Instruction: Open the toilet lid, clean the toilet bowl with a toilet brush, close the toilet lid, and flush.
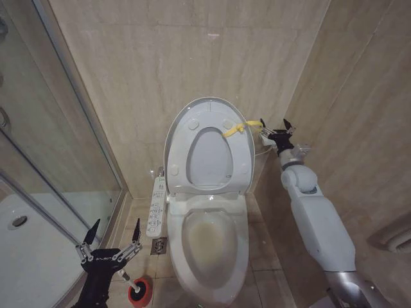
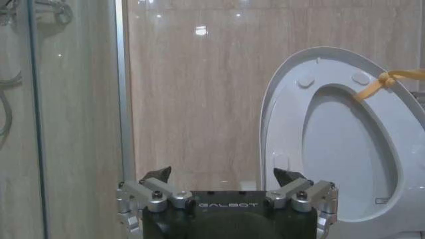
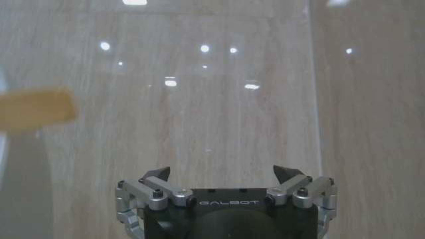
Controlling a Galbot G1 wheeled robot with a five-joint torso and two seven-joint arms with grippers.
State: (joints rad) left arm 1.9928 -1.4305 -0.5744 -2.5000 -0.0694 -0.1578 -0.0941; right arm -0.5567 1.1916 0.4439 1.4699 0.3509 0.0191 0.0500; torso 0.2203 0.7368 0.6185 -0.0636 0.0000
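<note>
toilet lid (image 1: 209, 144) raised; toilet brush (image 1: 126, 278) just below left gripper (image 1: 110, 235), handle slanting upward, nearer this arm; left gripper open, empty; right gripper (image 1: 277, 129) open, empty, beside the lid's ribbon.

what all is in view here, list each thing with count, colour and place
toilet lid: 1, white, raised against the back wall, with the seat ring
yellow ribbon: 1, yellow, on the lid's edge by the right gripper
toilet bowl: 1, white, yellowish stain inside, centre floor
button panel: 1, white, bowl's left side
toilet brush: 1, white handle, in the red holder, floor left of bowl
shower glass: 1, clear, far left
left gripper: 1, black, open, above the holder
right gripper: 1, black, open, beside the ribbon
</note>
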